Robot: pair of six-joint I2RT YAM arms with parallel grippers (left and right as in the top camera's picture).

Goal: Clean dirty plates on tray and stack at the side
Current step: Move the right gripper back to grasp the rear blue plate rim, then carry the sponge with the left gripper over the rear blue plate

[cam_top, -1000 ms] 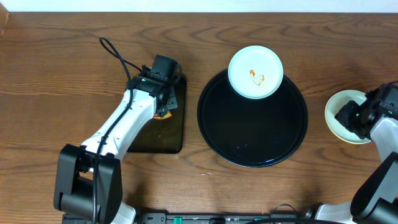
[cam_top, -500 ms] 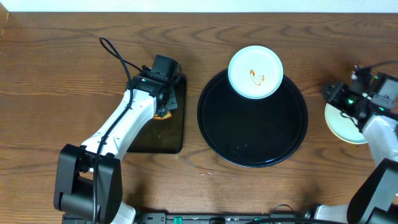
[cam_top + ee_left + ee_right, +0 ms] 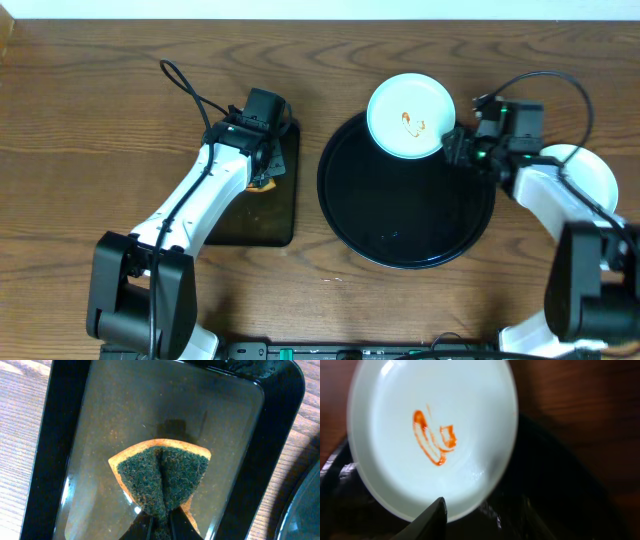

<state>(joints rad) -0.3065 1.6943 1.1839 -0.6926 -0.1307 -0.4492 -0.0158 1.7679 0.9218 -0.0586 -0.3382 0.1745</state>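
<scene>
The dirty plate (image 3: pixel 411 116), pale mint with an orange-brown squiggle of sauce at its middle, sits on the far part of the round black tray (image 3: pixel 400 235), overhanging the tray's rim toward the far edge of the tabletop (image 3: pixel 100 100). The right claw (image 3: pixel 455 145) hangs just beside the plate's near-right rim. Its jaws are apart and hold nothing. In the wrist view one finger (image 3: pixel 432 512) shows below the rim, while the other is hard to pick out against the dark tray. From this claw the plate lies to the left and toward the far edge, and being round it has no long axis to line up with. The right arm is plainly the nearer one, so taking the rim looks like its job. The left claw (image 3: pixel 160 522) is clamped on a folded green-and-orange sponge (image 3: pixel 162 477) over the small rectangular tray (image 3: pixel 42 460), well apart from the plate. Another pale plate (image 3: pixel 590 170) lies on bare wood by the right edge, partly hidden by the right arm.
</scene>
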